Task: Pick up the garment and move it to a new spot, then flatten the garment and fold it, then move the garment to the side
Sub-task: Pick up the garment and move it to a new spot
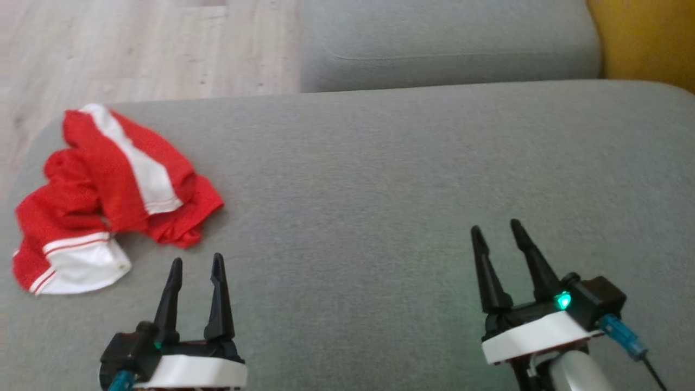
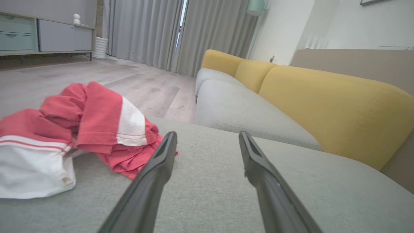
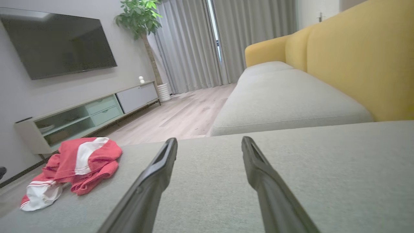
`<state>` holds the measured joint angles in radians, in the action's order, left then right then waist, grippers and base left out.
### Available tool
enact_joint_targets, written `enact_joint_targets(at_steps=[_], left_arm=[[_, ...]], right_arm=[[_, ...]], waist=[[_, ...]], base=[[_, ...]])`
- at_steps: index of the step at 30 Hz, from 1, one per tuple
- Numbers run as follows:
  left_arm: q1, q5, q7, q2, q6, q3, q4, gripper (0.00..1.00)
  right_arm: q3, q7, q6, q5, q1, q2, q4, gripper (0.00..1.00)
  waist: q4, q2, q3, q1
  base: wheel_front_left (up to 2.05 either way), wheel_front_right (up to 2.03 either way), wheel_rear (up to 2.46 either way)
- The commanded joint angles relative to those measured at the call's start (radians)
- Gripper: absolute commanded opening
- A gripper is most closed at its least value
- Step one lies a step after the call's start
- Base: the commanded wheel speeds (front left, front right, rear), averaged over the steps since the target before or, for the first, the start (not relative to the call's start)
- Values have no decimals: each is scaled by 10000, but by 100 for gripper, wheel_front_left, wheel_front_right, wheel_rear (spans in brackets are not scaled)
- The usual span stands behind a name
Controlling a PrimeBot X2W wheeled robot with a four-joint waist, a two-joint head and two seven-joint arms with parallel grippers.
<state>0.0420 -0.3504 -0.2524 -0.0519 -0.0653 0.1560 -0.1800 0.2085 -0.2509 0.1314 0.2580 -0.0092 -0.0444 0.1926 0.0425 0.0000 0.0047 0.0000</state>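
A crumpled red garment (image 1: 103, 190) with white panels and stripes lies in a heap at the left end of the grey sofa seat (image 1: 380, 179). It also lies at the left in the left wrist view as the garment (image 2: 81, 129) and at the lower left in the right wrist view as the garment (image 3: 77, 165). My left gripper (image 1: 196, 263) hovers open just right of and nearer than the heap, nothing between its fingers. My right gripper (image 1: 497, 228) stands open over the bare seat far to the right, also empty.
A second grey seat cushion (image 1: 445, 43) lies beyond a seam, with the yellow backrest (image 1: 646, 38) at the right. Wooden floor (image 1: 136, 49) drops off past the seat's left and far edges. A TV console (image 3: 84, 113) stands across the room.
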Motion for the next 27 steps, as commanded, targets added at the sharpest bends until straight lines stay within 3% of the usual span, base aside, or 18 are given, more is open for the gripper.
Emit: enact_joint_targets(at_steps=[1,16,27], left_arm=[[-331,124,-93,16,86,-432,352,100],[275,394,-93,16,368,-1074,708,100],[532,454,-93,16,442,-1269,945,100]], right_arm=[[343,-109,-7,8,-243,-58,-281,100],[1131,-109,-7,346,55,-58,-186,100],[1348,-109,-7,563,181,-58,-177,100]], waist=[[325,0,-129,0],[2335,0,-668,0],[3018,0,-871,0]], base=[[0,0,0],[0,0,0],[0,0,0]])
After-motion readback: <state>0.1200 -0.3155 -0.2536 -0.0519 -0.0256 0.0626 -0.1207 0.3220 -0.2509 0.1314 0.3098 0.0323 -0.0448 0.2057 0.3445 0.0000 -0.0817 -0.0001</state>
